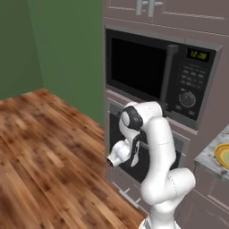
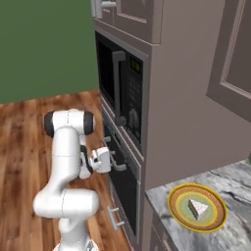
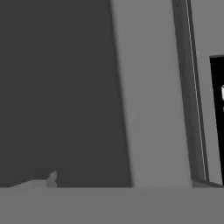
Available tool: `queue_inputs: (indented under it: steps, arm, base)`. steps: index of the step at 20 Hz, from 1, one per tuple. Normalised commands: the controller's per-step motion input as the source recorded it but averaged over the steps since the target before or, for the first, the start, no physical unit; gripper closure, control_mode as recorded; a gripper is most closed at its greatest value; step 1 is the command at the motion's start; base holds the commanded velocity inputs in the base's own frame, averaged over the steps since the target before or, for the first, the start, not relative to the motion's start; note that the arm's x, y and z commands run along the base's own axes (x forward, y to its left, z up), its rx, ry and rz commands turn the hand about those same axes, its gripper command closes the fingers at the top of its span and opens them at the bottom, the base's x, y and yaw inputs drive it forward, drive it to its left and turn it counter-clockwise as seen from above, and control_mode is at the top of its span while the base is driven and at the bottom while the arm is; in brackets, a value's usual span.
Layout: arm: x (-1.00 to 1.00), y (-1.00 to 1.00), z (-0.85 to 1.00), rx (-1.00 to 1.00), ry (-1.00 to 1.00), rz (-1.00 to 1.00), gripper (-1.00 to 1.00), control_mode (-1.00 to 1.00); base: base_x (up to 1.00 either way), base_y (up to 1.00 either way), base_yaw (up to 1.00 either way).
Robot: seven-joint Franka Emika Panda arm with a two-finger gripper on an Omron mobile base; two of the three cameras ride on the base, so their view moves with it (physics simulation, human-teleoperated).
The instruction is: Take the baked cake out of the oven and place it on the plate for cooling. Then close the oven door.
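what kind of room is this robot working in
A simulated home kitchen, by the look of it: a black microwave is built into a tall cabinet above an oven, and a marble-look counter beside it holds a plate with a slice of cake. The floor is wood plank.

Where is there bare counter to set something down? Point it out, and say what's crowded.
The grey marbled counter is bare behind and to the right of the round yellow-rimmed plate, which carries a white cake slice. The counter's front left corner is crowded by that plate. The open gripper sits close against the dark oven door.
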Motion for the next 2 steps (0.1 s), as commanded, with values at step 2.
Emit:
queue_inputs:
  steps: [2]
  arm:
    - [0.0,-0.14,0.0,0.04,0.0,0.01,-1.0,-1.0]
  base:
    - [0.0,0.0,0.0]
